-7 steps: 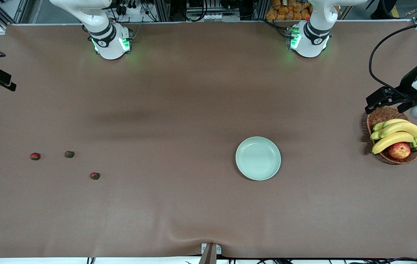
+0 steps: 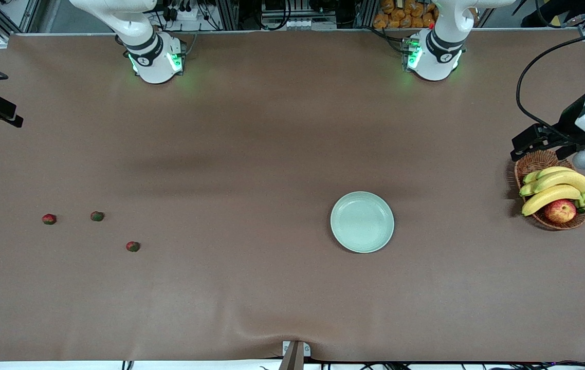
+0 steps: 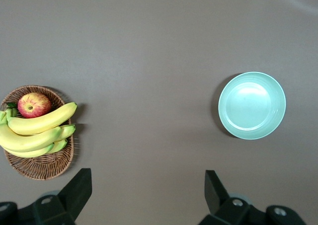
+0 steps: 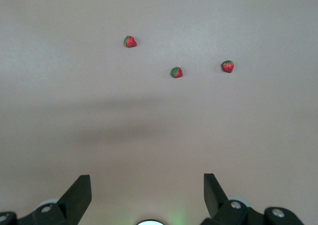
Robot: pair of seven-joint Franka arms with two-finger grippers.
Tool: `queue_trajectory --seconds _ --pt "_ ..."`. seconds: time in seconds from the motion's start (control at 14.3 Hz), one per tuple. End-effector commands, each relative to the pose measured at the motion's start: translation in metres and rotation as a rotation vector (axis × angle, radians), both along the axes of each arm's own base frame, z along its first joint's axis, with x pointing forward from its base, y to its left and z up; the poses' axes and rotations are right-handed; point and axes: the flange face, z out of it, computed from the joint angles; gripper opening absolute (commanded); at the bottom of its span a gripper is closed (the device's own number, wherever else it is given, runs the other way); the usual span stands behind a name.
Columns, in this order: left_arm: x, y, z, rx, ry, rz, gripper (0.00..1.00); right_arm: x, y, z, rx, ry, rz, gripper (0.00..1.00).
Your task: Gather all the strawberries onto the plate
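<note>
Plate (image 2: 362, 222) round, glossy mint, bare; strawberries (image 2: 97, 216) tiny, apart; left claw (image 3: 146, 195), right claw (image 4: 146, 197) wide

Brown table (image 2: 272, 128): strawberries (image 2: 97, 216), plate (image 2: 362, 198), fruit basket (image 2: 529, 163).

1. Matt brown cloth-like covering on table (image 2: 272, 154), faintly rippled at the camera edge.
2. Glossy, smooth mint-green plate (image 2: 362, 222).
3. Rough woven wicker basket (image 2: 539, 160).
4. Smooth-skinned bananas (image 2: 554, 187), shiny apple (image 2: 560, 210).
</note>
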Motion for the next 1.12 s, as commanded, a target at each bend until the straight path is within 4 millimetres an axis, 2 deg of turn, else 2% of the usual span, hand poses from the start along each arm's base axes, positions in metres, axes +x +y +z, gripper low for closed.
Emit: queue_trajectory --seconds 0.0,0.14,0.21,0.49,0.56,0.77,1.05 --pt "0.002 -0.001 0.002 -0.013 -0.004 -0.010 1.00 0.000 0.000 -0.012 0.000 0.018 -0.005 1.00" --pt "0.002 0.000 0.000 -0.012 0.000 -0.013 1.00 0.009 0.000 -0.033 0.000 0.026 -0.002 1.00" --pt "0.002 -0.001 0.000 -0.012 0.002 -0.013 1.00 0.013 -0.001 -0.052 0.000 0.027 0.002 1.00" --pt "-0.002 -0.006 0.000 -0.010 0.024 -0.007 1.00 0.043 -0.005 -0.139 -0.014 0.049 0.064 1.00" --pt "0.000 -0.005 -0.006 -0.009 0.039 -0.014 1.00 0.053 -0.007 -0.164 -0.012 0.070 0.106 1.00" --pt "-0.001 -0.007 -0.008 -0.007 0.047 -0.014 1.00 0.080 -0.020 -0.236 -0.007 0.073 0.214 1.00" --pt "-0.001 -0.014 -0.007 -0.007 0.045 -0.026 1.00 0.100 -0.030 -0.297 -0.001 0.041 0.443 1.00"
